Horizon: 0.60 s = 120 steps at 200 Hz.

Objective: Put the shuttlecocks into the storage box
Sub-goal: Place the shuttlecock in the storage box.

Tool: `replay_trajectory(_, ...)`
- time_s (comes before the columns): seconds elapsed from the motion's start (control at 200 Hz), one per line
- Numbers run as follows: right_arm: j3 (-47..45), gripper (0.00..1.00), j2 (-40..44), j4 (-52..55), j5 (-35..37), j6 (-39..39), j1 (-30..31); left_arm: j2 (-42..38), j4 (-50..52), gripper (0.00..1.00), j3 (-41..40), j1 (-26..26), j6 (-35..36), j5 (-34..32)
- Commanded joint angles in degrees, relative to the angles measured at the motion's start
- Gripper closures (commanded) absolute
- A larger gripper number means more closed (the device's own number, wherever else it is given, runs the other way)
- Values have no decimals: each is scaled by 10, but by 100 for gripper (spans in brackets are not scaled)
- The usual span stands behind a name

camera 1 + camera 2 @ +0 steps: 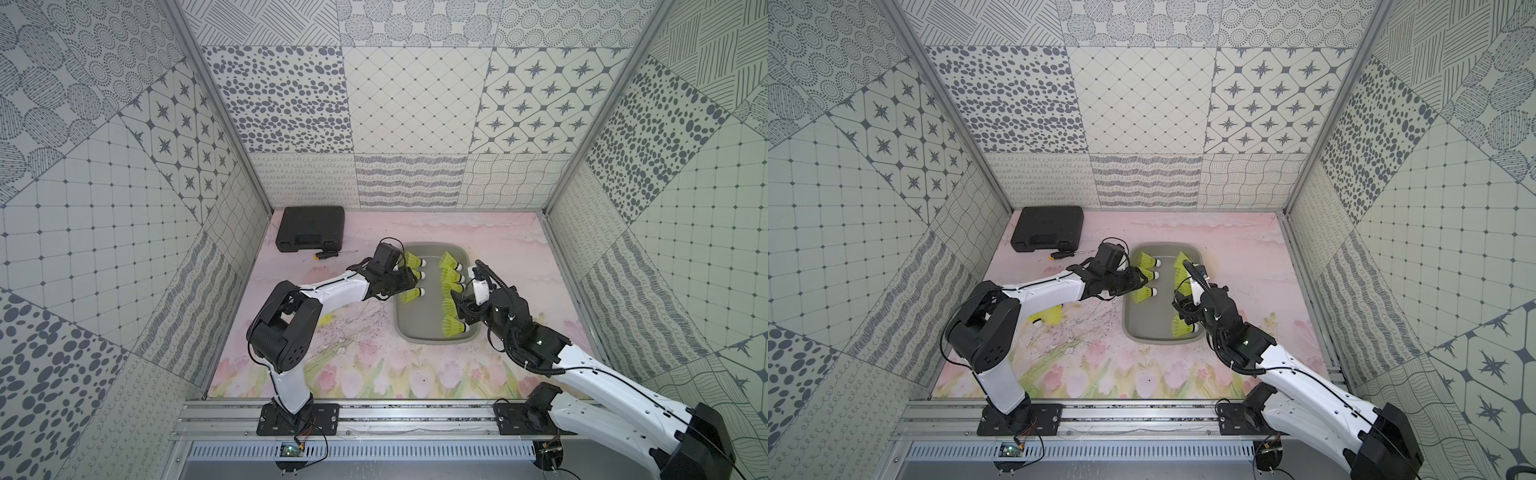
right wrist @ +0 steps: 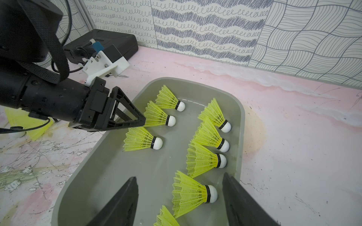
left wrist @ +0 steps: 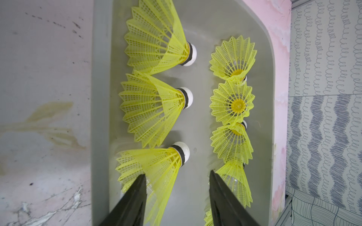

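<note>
**Right:** the right end effector [image 2: 179,176] hangs over the right side of the box [image 2: 117,166]. Its fingers are apart and empty, and a shuttlecock [image 2: 194,193] lies flat on the box floor beneath the gap.

Eight shuttlecocks can be counted in the box, three in a left column and five in a right one, corks pointing right.

**Left of the box:** a loose shuttlecock [image 1: 1054,315] lies on the surface [image 1: 374,374], near the box wall but apart from it, under the left arm [image 1: 1042,291]. Its long axis appears to run left to right, cork away from the box.

**Farther in:** the left end effector [image 3: 178,173] sits at the box's left edge with its fingers apart. They straddle the skirt of the nearest shuttlecock in the left column and hold nothing.

The loose shuttlecock lies to the near left of that end effector, back along its own arm, so the left arm looks the closer one to fetch it.

The forearm covers part of the loose shuttlecock. Whether a second one lies beside it cannot be made out.

**Far left:** a black case [image 1: 311,227] and a screwdriver [image 1: 328,255].
</note>
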<state>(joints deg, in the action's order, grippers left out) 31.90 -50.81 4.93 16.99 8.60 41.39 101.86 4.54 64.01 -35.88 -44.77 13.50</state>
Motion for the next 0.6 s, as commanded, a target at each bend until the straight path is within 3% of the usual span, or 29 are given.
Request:
replay_trajectory(0.0,-6,29,9,-15,-2,6,-3,-14,26,45,5,-4,34,-15)
replay_trajectory(0.22,-6,29,13,-12,-1,6,-3,-60,53,44,-6,-4,53,-53)
replay_trajectory(0.595,-6,28,14,-11,2,6,-6,-212,164,40,-43,29,90,-198)
